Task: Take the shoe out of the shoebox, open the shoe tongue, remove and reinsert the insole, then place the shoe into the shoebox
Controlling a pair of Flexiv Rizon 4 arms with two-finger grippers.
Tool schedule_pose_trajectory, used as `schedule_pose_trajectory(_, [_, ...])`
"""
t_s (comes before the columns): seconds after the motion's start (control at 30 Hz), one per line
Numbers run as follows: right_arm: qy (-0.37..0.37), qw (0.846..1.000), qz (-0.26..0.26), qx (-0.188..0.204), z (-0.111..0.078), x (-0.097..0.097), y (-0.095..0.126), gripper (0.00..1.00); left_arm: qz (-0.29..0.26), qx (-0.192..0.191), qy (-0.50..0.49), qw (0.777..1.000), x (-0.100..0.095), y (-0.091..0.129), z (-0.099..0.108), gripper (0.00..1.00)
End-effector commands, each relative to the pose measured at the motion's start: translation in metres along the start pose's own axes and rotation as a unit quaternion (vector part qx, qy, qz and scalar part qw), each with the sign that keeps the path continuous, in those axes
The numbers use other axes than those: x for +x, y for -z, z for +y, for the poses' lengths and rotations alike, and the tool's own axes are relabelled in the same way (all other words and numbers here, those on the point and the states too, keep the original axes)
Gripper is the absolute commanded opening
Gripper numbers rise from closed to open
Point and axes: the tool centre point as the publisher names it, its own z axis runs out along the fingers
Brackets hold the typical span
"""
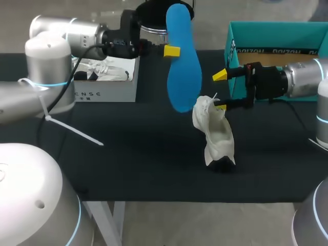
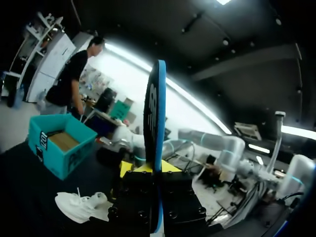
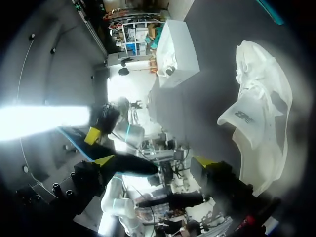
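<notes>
Left end effector (image 2: 152, 168) around blue insole (image 1: 182, 61); shoe (image 1: 218, 136) beside right end effector (image 1: 220, 91).

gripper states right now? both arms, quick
Left gripper: shut on the blue insole, held upright.
Right gripper: open; both fingers are clear of the white shoe.

insole (image 1: 183, 61): blue, out of the shoe, held upright in the air, clamped in left gripper (image 2: 154, 170), lower end just beside the shoe's top | shoe (image 1: 215, 136): white, lies on its sole on table (image 1: 128, 154) | shoebox (image 1: 277, 36): teal, open, behind the shoe at far right
</notes>
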Motion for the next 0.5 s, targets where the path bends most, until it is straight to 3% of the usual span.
schedule_pose_trajectory(0.03, [-0.001, 1.0, -0.001, 0.0, 0.001, 0.0, -0.002, 1.0, -0.084, -0.023, -0.251, 0.964, 0.036, -0.014, -0.006, 0.0])
schedule_pose_trajectory(0.13, [-0.001, 1.0, -0.001, 0.0, 0.001, 0.0, -0.002, 1.0, -0.119, -0.011, -0.355, 0.927, 0.053, -0.015, -0.006, 0.0])
schedule_pose_trajectory(0.3, [-0.001, 1.0, -0.001, 0.0, 0.001, 0.0, -0.002, 1.0, -0.166, 0.001, -0.486, 0.858, 0.064, -0.013, -0.004, 0.0])
schedule_pose_trajectory(0.4, [-0.001, 1.0, -0.001, 0.0, 0.001, 0.0, -0.002, 1.0, -0.189, -0.013, -0.542, 0.819, 0.068, -0.006, 0.007, 0.0])
schedule_pose_trajectory(0.5, [-0.001, 1.0, -0.001, 0.0, 0.001, 0.0, -0.002, 1.0, -0.196, -0.034, -0.57, 0.797, 0.063, 0.003, 0.023, 0.0])
